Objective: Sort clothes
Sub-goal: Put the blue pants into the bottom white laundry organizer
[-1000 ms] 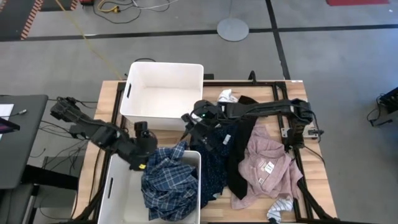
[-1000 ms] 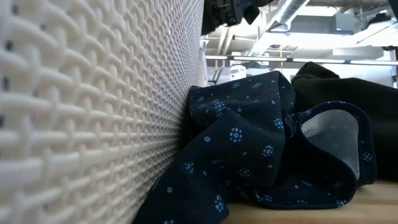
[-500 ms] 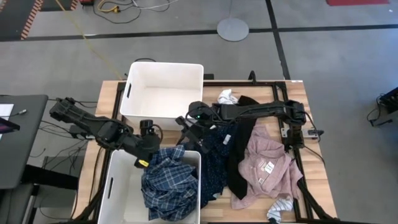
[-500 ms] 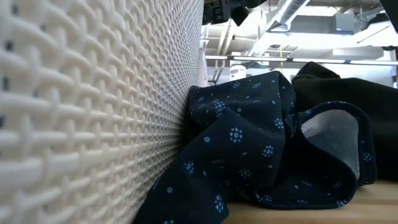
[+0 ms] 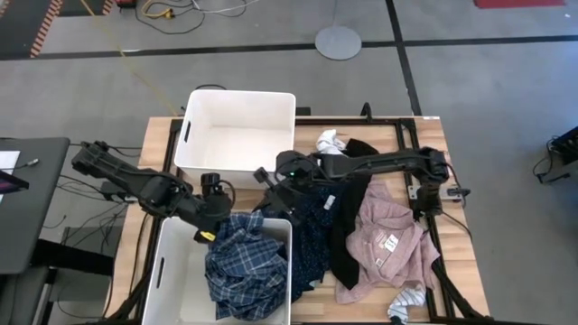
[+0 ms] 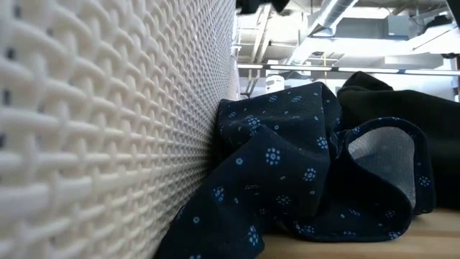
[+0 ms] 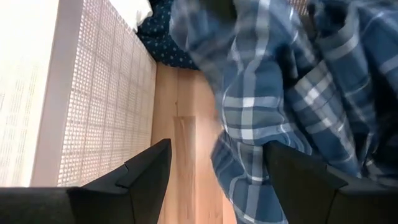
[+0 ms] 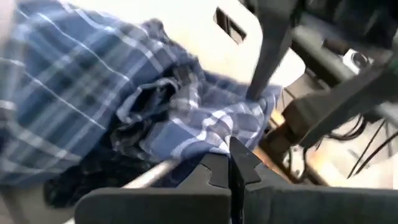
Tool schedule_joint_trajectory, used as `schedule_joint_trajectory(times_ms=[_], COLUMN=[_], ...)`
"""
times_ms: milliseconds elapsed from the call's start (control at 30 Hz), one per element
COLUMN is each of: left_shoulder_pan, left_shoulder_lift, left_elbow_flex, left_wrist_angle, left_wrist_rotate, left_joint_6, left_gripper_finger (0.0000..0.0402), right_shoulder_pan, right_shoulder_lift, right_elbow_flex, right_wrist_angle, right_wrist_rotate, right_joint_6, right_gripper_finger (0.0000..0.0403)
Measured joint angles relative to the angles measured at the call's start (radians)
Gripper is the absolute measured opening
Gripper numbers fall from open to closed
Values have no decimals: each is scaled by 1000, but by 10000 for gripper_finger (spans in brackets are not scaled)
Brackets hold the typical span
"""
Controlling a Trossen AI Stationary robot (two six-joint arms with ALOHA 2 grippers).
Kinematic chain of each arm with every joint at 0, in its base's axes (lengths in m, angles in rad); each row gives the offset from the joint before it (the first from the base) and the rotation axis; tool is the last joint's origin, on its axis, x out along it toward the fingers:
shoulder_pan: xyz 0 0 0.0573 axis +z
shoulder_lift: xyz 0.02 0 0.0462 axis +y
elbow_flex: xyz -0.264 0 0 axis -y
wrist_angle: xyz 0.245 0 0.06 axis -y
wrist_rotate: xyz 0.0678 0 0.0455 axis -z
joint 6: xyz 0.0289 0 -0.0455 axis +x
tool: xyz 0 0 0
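Here, plaid shirt (image 5: 246,266) heaped lengthwise in near bin (image 5: 167,275), left hand (image 5: 211,212) open beside

Both arms are dark, slim and jointed, ending in black angular jaws, with a small yellow marking near the left wrist.

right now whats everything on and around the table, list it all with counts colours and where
plaid shirt: 1, blue-white, heaped in the near bin, spilling over its rim
near bin: 1, white, table's front left
far bin: 1, white, back of the table, nothing visible inside
dotted piece: 1, navy, on the table beside the near bin
black piece: 1, black, between the dotted piece and the pink shirt
pink shirt: 1, pale pink, table's right
white sock: 1, white, back edge
striped sock: 1, front right corner
left gripper: open, at the plaid shirt's edge
right gripper: shut on the plaid shirt's edge
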Motion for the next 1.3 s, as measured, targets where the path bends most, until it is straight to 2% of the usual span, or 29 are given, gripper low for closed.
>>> schedule_joint_trajectory(times_ms=[367,600,700,767,833,1033,1300], left_shoulder_pan=[-63,-105,-111,-111,-111,-114,-206], left_shoulder_lift=[-80,-82,-52,-25,-2,4,-26], left_elbow_flex=[0,0,0,0,0,1,103], left_wrist_angle=[31,263,303,300,293,294,257], left_wrist_rotate=[-28,-68,-60,-58,-58,-59,-160], left_joint_6=[-42,155,234,258,282,318,303], left_gripper_finger=[251,251,245,223,185,21,2], right_shoulder_pan=[112,180,183,182,182,182,189], right_shoulder_lift=[-128,-120,-120,-120,-123,-126,-146], right_elbow_flex=[7,36,42,43,42,43,43], right_wrist_angle=[53,68,65,66,58,26,-66], right_wrist_rotate=[31,44,52,53,53,96,140], right_joint_6=[-100,-149,-150,-139,-136,-132,-112], right_gripper_finger=[1,0,0,0,0,2,6])
